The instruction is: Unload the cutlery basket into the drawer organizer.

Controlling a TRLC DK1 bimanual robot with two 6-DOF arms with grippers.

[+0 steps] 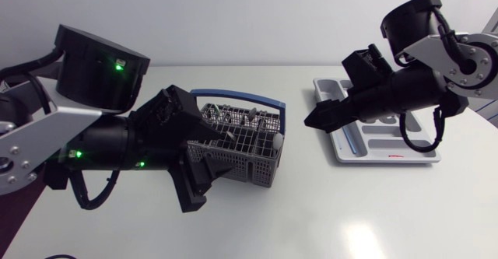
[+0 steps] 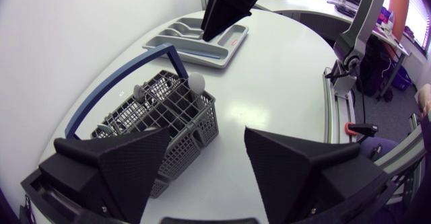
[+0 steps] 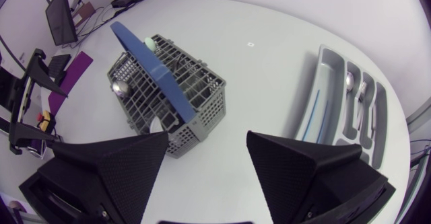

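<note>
The grey cutlery basket (image 1: 241,138) sits mid-table, with the drawer organizer (image 1: 389,146) at its 3 o'clock. The left gripper (image 2: 207,133), at the basket's 8 o'clock, and the right gripper (image 3: 206,136), between basket and organizer, both gape wide and hold nothing.

From above, the left arm (image 1: 109,146) hid one end of the cutlery basket (image 1: 245,146), and the right arm (image 1: 405,88) covered part of the drawer organizer (image 1: 381,144). The basket's pieces (image 1: 253,119) included a silver spoon.
</note>
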